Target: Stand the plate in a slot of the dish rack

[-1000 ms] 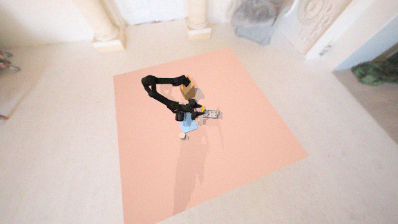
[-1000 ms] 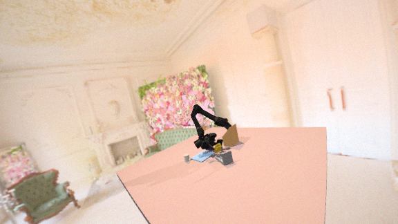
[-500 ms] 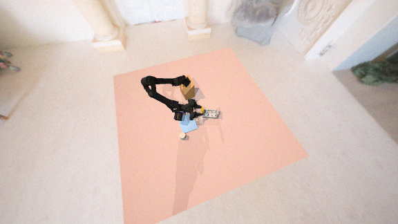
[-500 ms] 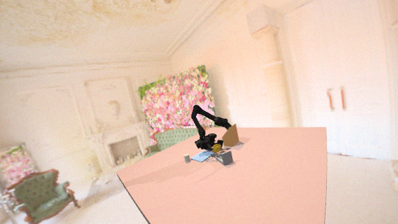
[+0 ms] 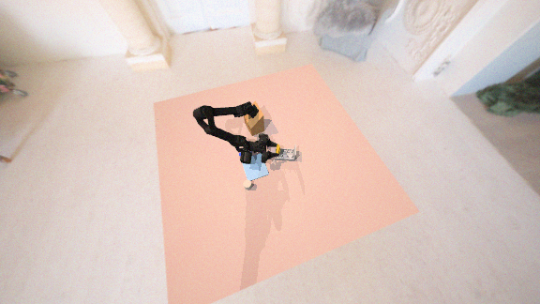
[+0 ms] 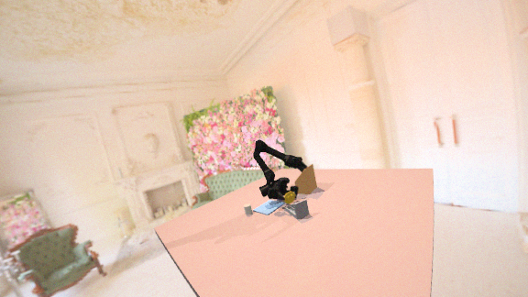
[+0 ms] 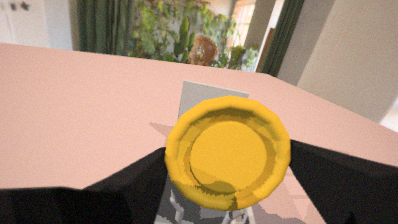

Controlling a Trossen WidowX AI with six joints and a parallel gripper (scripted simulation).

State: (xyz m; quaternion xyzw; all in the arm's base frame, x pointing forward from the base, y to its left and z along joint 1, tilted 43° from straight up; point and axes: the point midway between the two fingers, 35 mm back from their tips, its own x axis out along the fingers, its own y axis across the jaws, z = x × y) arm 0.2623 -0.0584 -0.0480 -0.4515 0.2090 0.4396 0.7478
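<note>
The yellow plate (image 5: 278, 149) (image 6: 290, 197) (image 7: 227, 155) is roughly upright, its round face towards the wrist camera. My gripper (image 5: 277, 149) (image 6: 289, 197) (image 7: 225, 150) is shut on the plate, one finger at each side of its rim. The grey dish rack (image 5: 292, 154) (image 6: 301, 209) (image 7: 196, 93) has a tall end panel. In the wrist view it lies behind and below the plate. In the top view the plate shows at the rack's left end. The plate hides most of the slots in the wrist view, and I cannot tell whether it touches the rack.
A flat light-blue square (image 5: 256, 173) (image 6: 267, 209) lies beside the rack, partly under the arm. A small pale cylinder (image 5: 247, 184) (image 6: 247, 210) stands near its corner. A brown-orange block (image 5: 255, 124) (image 6: 305, 180) stands near the arm's base.
</note>
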